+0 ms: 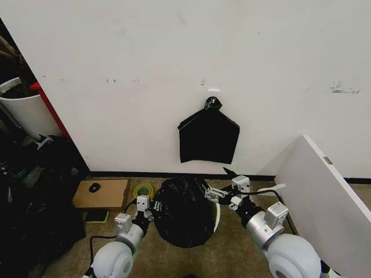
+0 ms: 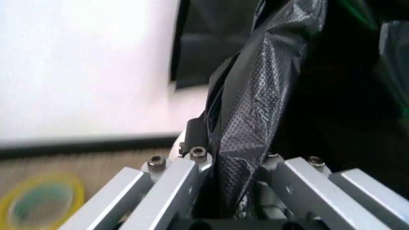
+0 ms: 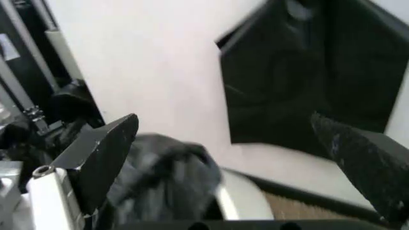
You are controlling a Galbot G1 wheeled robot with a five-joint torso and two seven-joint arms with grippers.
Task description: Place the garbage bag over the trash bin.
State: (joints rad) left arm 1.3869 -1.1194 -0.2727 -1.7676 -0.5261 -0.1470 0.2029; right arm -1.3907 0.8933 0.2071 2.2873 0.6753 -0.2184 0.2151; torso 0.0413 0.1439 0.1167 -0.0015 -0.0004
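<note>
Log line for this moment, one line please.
left gripper: shut on garbage bag | right gripper: open at trash bin rim | bag draped over bin

We get even, bright room light in the head view; the white wall (image 1: 174, 52) reads clean w/ no hard glare. Far left side goes dim, clutter there sinks into shadow. The garbage bag (image 1: 184, 214) is so dark we lose most folds, just faint sheen. Left wrist view: bag (image 2: 255, 110) texture sharp up close, wall and floor behind soft, tape roll (image 2: 41, 203) blurred. Right wrist view is blurry in the background, wall washed out pale, fingers (image 3: 102, 153) crisp-edged.
</note>
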